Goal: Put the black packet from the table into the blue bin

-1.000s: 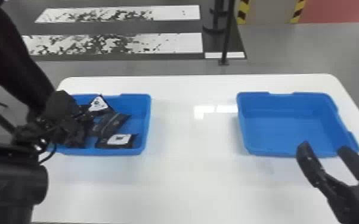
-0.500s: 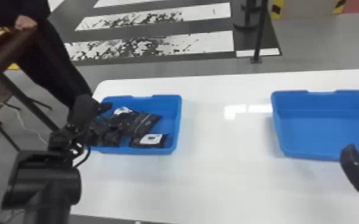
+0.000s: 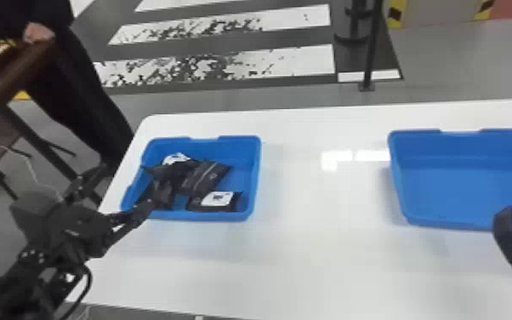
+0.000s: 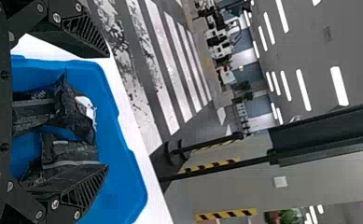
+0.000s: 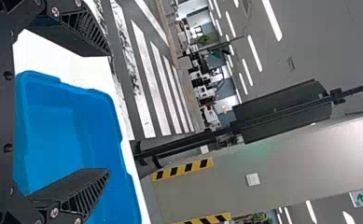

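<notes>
left claw (image 4: 108,111) spread | packets (image 3: 206,176) in bin (image 3: 257,170) ahead of it | ease back, snag none | right claw (image 5: 109,112) spread

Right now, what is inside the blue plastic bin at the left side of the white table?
The left blue plastic bin holds an overlapping pile of black packets; one at the near side has a white label. Whatever lies under them is covered.
</notes>
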You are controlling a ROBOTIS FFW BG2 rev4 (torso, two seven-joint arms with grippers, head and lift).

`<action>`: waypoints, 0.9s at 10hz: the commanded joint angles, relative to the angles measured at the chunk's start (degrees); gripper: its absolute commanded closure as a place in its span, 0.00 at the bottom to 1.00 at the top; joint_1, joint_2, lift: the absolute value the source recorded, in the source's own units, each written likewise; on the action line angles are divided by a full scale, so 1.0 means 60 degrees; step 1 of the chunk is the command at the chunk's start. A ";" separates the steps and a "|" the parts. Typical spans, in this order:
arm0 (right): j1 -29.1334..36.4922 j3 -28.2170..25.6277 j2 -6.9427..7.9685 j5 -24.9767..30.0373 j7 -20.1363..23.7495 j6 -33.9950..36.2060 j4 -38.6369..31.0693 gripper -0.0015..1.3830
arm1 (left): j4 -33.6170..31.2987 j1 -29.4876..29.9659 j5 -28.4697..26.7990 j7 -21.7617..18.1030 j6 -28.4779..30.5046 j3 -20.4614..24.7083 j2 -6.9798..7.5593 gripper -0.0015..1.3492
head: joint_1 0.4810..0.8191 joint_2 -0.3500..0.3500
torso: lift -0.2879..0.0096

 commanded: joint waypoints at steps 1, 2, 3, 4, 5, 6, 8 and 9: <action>0.0012 -0.0001 0.0009 -0.0014 0.0000 -0.0017 -0.0008 0.10 | -0.0544 0.1280 0.1437 0.0523 -0.0779 -0.0336 -0.0069 0.15 | 0.63 0.80 | 0.60; 0.0059 -0.0001 0.0009 -0.0014 0.0000 -0.0017 -0.0031 0.10 | -0.1107 0.2217 0.2084 0.1285 -0.1107 -0.0621 -0.0069 0.15 | 0.63 0.79 | 0.60; 0.0129 -0.0039 0.0009 -0.0052 0.0000 -0.0017 -0.0101 0.10 | -0.1341 0.2944 0.2751 0.1885 -0.1716 -0.0926 -0.0069 0.15 | 0.63 0.77 | 0.60; 0.0176 -0.0058 0.0009 -0.0052 0.0000 -0.0041 -0.0125 0.10 | -0.1458 0.3483 0.3341 0.2281 -0.2349 -0.1116 -0.0069 0.15 | 0.63 0.76 | 0.60; 0.0176 -0.0058 0.0009 -0.0052 0.0000 -0.0017 -0.0148 0.10 | -0.1716 0.3834 0.3475 0.2691 -0.2560 -0.1193 -0.0069 0.15 | 0.63 0.75 | 0.60; 0.0199 -0.0077 0.0009 -0.0033 0.0000 -0.0017 -0.0172 0.10 | -0.1740 0.3858 0.3494 0.2823 -0.2607 -0.1212 -0.0069 0.15 | 0.63 0.75 | 0.60; 0.0199 -0.0058 0.0009 -0.0033 0.0000 -0.0017 -0.0172 0.10 | -0.1740 0.3717 0.3513 0.2837 -0.2560 -0.1364 -0.0069 0.15 | 0.63 0.75 | 0.60; 0.0199 -0.0058 0.0009 -0.0014 0.0000 -0.0041 -0.0172 0.10 | -0.1740 0.3670 0.3551 0.2852 -0.2513 -0.1478 -0.0069 0.15 | 0.63 0.74 | 0.60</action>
